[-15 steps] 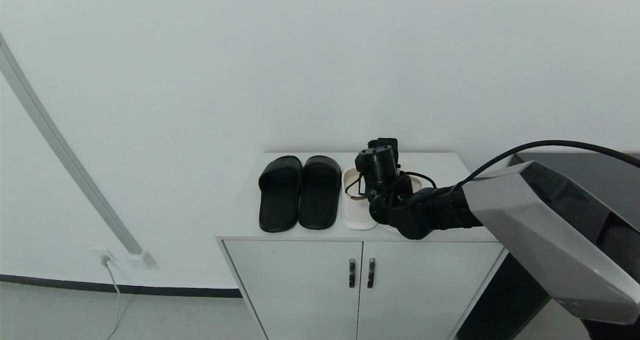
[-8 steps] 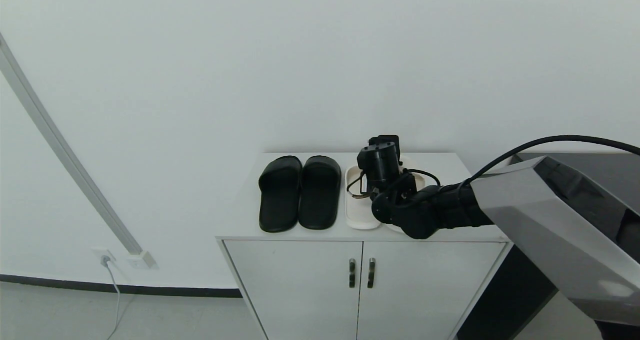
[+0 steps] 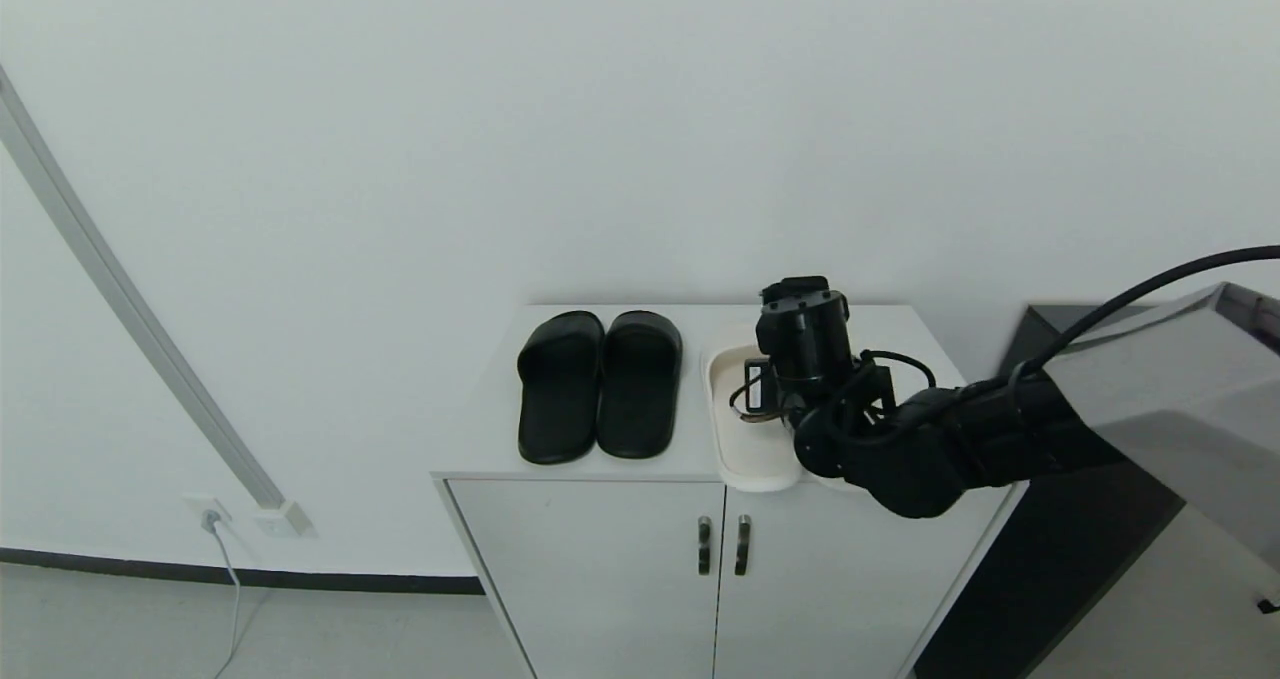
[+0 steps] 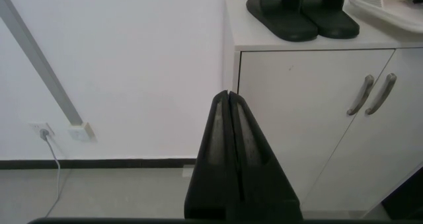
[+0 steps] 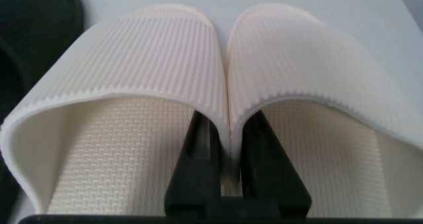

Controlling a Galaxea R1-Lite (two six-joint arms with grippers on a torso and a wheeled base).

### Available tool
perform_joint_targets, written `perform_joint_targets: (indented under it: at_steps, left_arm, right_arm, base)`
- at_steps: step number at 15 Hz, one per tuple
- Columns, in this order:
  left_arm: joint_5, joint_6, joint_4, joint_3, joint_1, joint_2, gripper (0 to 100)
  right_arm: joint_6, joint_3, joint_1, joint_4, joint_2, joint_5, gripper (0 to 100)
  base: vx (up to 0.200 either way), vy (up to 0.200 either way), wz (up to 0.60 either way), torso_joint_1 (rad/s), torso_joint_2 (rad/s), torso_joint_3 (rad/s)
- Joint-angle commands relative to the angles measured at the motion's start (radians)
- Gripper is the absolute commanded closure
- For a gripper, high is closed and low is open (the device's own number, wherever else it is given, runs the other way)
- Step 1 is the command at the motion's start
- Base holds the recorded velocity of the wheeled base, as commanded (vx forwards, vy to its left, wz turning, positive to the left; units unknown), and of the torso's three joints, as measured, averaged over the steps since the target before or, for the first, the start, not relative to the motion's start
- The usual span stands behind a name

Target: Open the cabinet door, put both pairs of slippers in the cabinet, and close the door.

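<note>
Right wrist view: right end effector (image 5: 229,130) pinches white slippers (image 5: 165,59) by adjoining strap edges. Likely light, bendy foam; straps suit gripping. Left end effector (image 4: 229,138) closed, empty.

The cream slippers (image 5: 152,59) on the cabinet's top are off-white all over. Their straps carry fine parallel ribs, and their footbeds a small woven-looking grid. Beside them on the same top, the black slippers (image 3: 598,384) are plain matt black. The cabinet (image 3: 590,569) is pale grey-white, with dark, slightly metallic door handles (image 3: 704,544). The right gripper (image 5: 229,135) and left gripper (image 4: 229,102) are both black. Behind the cabinet the wall (image 3: 400,159) is plain white, with a black skirting strip (image 3: 250,574) at its foot.
</note>
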Motion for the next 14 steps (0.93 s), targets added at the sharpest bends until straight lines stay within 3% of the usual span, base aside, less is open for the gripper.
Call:
perform_joint_targets:
  at_steps: [1,4,10,14]
  left_arm:
    - [0.001,0.0,0.0,0.0,0.0,0.0,100]
    - [0.001,0.0,0.0,0.0,0.0,0.0,100]
    - [0.001,0.0,0.0,0.0,0.0,0.0,100]
    - [0.001,0.0,0.0,0.0,0.0,0.0,100]
  right_arm:
    - [-0.053,0.181,0.009,-0.124,-0.127,0.075,100]
    - [-0.113,0.366,0.009,-0.293,-0.202,0.202,100]
    - [-0.109,0.563,0.032,-0.305,-0.374,0.556,100]
    - [-0.107,0.576,0.053,-0.304,-0.409,0.604,100]
  base:
    - [0.0,0.0,0.0,0.0,0.0,0.0]
    - [0.0,0.0,0.0,0.0,0.0,0.0]
    - [0.0,0.0,0.0,0.0,0.0,0.0]
    - [0.0,0.0,0.0,0.0,0.0,0.0]
